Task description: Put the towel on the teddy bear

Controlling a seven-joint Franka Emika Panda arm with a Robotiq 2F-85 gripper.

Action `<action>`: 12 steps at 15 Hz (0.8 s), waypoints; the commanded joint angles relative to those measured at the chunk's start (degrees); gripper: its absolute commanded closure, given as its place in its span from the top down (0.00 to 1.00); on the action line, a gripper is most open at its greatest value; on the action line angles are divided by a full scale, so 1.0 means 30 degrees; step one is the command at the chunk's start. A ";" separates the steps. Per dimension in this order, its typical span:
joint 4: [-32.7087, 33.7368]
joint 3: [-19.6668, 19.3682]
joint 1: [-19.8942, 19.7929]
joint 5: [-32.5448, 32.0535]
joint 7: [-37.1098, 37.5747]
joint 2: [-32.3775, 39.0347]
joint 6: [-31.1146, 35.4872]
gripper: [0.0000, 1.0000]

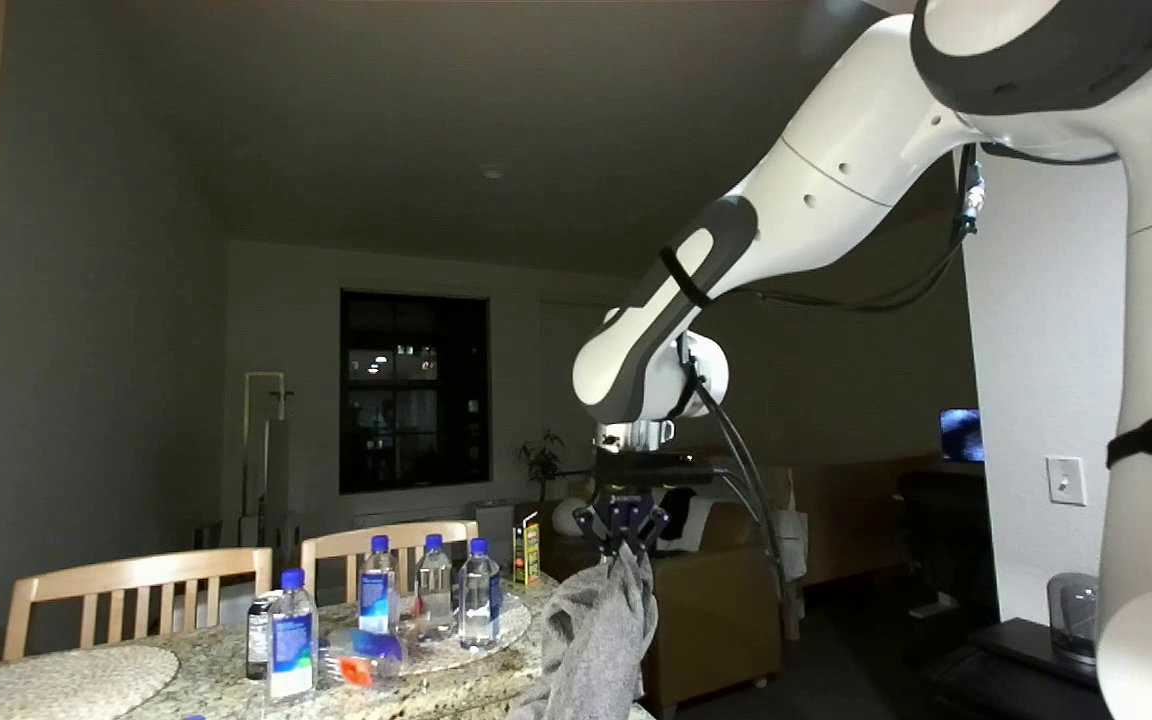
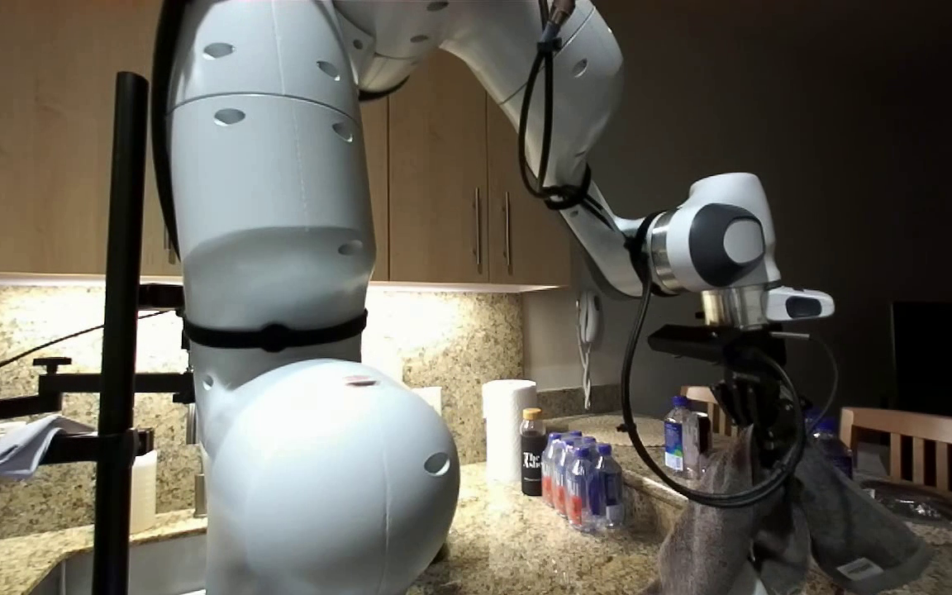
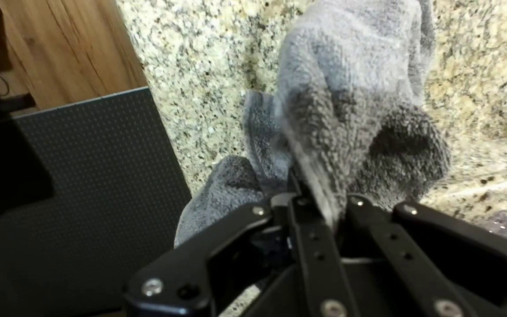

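Remotely, I dangle the gray towel [image 1: 591,640], pinched in the gripper [image 1: 624,545], above the granite counter [image 3: 200,66] and, with the teddy bear out of view, should locate it before lowering slowly and releasing.

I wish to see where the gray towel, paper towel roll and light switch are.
Gray towel [image 1: 594,640]: in an exterior view, on its hanging folds.
Paper towel roll [image 2: 504,431]: in an exterior view, on its side.
Light switch [image 1: 1066,481]: in an exterior view, on its plate's middle.

Towel [image 1: 596,640] — I lose its lower end off both exterior views; wrist view — folds partly hide my tool [image 3: 321,193].
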 commanded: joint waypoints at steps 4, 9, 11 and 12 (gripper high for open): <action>0.1505 -0.0662 -0.0675 0.0174 0.2093 0.4097 -0.0245 0.09; 0.3841 -0.1087 -0.0286 0.0575 0.2375 0.7129 -0.0940 0.14; 0.4894 -0.1109 -0.0151 0.0752 0.2077 0.7948 -0.1465 0.40; 0.5402 -0.1107 -0.0083 0.0734 0.1994 0.8292 -0.1751 0.47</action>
